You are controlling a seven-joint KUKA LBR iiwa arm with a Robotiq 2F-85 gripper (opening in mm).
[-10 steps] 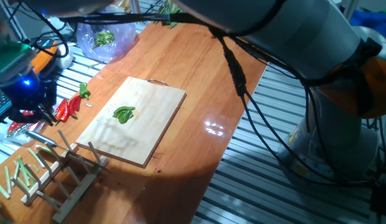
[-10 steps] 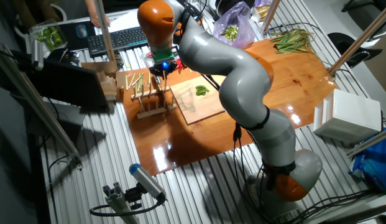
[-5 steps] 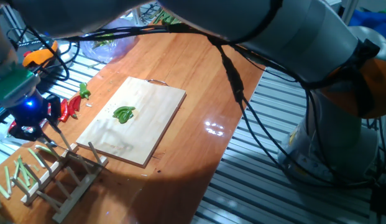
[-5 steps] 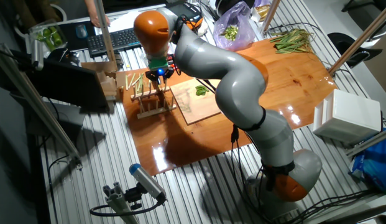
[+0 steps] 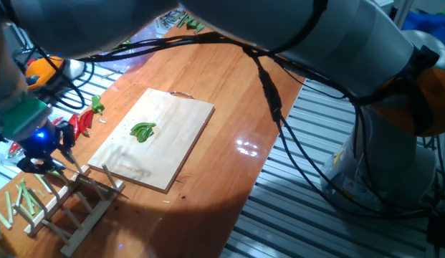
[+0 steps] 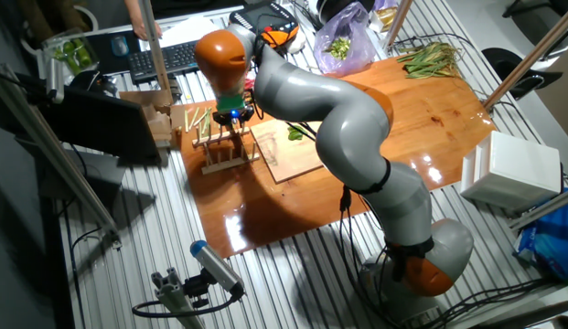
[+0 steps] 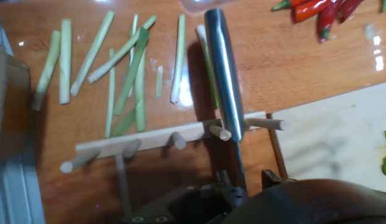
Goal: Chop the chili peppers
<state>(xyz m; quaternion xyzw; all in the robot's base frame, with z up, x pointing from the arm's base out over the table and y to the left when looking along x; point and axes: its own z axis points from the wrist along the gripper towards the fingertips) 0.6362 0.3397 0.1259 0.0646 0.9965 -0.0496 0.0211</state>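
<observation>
The gripper hangs over the wooden peg rack, where a knife rests; whether its jaws grip anything cannot be told. The green chili pepper lies on the cutting board. A plastic bag holds greens.

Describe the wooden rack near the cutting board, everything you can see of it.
The wooden rack is pale, unfinished-looking wood: flat rails with round dowel pegs standing out along them. It rests on the brown tabletop by the cutting board, with pale green stalks lying beyond it. A knife with a silver, glossy handle lies across its pegs. The hand hovers close above it.
</observation>
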